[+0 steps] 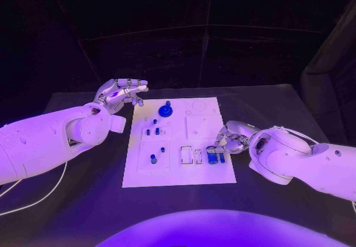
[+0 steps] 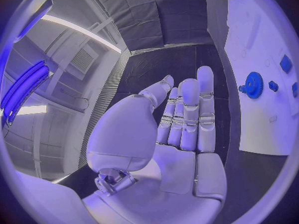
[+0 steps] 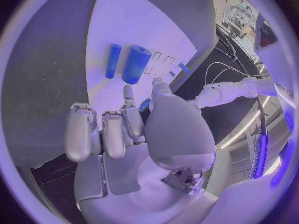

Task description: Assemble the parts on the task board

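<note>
Head view: one task board, two hands.

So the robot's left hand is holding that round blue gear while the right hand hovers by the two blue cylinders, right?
Not quite. The left hand holds nothing: the left wrist view shows its fingers straight and bare, and the blue gear sits on the white board. The right hand is indeed by the two blue cylinders.

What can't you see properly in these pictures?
- Whether the right silver hand pinches anything, from the head view alone: its fingers cover their own tips; the right wrist view shows them empty.
- The small blue parts on the white task board: too small in the head view to tell their shapes.
- The board's far end: cut off by the left wrist view's rim.
</note>
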{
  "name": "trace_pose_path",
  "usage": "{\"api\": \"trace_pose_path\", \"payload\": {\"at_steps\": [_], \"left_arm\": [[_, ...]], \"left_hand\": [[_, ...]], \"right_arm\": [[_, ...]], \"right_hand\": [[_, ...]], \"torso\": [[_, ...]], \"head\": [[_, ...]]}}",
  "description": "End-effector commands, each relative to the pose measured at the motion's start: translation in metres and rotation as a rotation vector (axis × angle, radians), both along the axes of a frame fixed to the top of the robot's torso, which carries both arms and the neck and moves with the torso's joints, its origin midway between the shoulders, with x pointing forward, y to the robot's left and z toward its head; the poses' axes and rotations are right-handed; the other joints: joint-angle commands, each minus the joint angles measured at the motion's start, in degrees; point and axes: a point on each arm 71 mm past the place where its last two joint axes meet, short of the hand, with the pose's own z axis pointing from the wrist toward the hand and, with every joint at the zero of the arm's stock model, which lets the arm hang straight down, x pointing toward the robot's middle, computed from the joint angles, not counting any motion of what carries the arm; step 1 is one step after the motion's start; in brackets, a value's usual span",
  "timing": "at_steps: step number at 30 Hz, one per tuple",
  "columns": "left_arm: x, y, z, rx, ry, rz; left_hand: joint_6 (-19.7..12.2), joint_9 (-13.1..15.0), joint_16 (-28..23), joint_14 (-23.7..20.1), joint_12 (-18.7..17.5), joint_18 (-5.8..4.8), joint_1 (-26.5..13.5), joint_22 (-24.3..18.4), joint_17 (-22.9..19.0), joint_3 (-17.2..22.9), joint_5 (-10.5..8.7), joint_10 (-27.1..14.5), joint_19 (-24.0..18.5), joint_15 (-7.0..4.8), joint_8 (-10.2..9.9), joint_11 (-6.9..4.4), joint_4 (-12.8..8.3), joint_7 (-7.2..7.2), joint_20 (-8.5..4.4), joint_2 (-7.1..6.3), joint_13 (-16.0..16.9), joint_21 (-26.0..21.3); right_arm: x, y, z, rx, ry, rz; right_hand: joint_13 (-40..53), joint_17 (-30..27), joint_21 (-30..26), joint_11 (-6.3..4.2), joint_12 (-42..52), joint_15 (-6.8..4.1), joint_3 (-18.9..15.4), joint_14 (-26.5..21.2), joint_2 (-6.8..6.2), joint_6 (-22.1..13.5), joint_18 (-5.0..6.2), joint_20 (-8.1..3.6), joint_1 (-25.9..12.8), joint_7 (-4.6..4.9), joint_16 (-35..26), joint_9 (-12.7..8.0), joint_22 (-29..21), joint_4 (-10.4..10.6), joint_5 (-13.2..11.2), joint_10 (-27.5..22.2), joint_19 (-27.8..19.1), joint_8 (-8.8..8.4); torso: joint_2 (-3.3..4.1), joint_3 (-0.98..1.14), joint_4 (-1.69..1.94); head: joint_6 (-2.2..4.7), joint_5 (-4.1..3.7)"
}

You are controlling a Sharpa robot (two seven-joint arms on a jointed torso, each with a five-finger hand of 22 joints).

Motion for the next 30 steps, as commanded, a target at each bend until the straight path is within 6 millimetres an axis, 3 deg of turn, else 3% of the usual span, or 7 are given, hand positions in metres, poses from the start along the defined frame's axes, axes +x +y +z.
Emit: {"api": "trace_pose_path", "payload": {"at_steps": [1, 11, 30], "left_arm": [[0.000, -0.001, 0.001, -0.010, -0.005, -0.009], [0.000, 0.000, 0.001, -0.010, -0.007, -0.006], [-0.001, 0.001, 0.000, -0.009, -0.004, -0.006]], "left_hand": [[-0.09, -0.08, -0.39, -0.47, 0.21, 0.74, 0.07, -0.06, -0.05, -0.42, 0.33, -0.47, -0.30, 0.10, 0.12, 0.09, -0.08, 0.16, 0.19, 0.61, -0.06, -0.32], [-0.09, -0.08, -0.39, -0.47, 0.21, 0.74, 0.07, -0.06, -0.05, -0.42, 0.33, -0.47, -0.30, 0.10, 0.12, 0.09, -0.08, 0.16, 0.19, 0.61, -0.06, -0.32], [-0.09, -0.08, -0.39, -0.47, 0.21, 0.74, 0.07, -0.06, -0.05, -0.42, 0.33, -0.47, -0.30, 0.10, 0.12, 0.09, -0.08, 0.16, 0.19, 0.61, -0.06, -0.32]], "right_arm": [[-0.001, 0.003, -0.003, -0.067, -0.003, 0.028], [-0.001, 0.010, -0.011, -0.100, 0.009, 0.053], [-0.004, 0.027, -0.030, -0.142, 0.035, 0.091]], "right_hand": [[0.26, 2.93, 0.34, 0.11, 0.35, -0.07, -0.30, 3.85, 0.06, -0.34, -0.65, 0.15, 0.61, -0.12, 0.39, 0.10, 0.15, 0.10, -0.29, 0.52, 0.44, 0.18], [0.43, 3.22, 0.47, 0.10, 0.40, -0.06, -0.46, 3.89, 0.29, -0.31, -0.70, 0.17, 0.92, -0.14, 0.53, 0.27, 0.40, 0.09, -0.16, 0.56, 0.52, 0.36], [0.60, 3.41, 0.63, 0.09, 0.29, -0.04, -0.72, 3.88, 0.78, -0.30, -0.75, 0.21, 1.81, -0.17, 0.62, 0.62, 0.73, -0.09, 0.39, 0.46, 0.58, 0.70]], "torso": [[-0.03, -0.05, 0.02], [0.00, -0.01, -0.01], [0.00, -0.02, -0.05]], "head": [[-0.21, 0.16], [-0.36, 0.61], [-0.53, 0.50]]}}
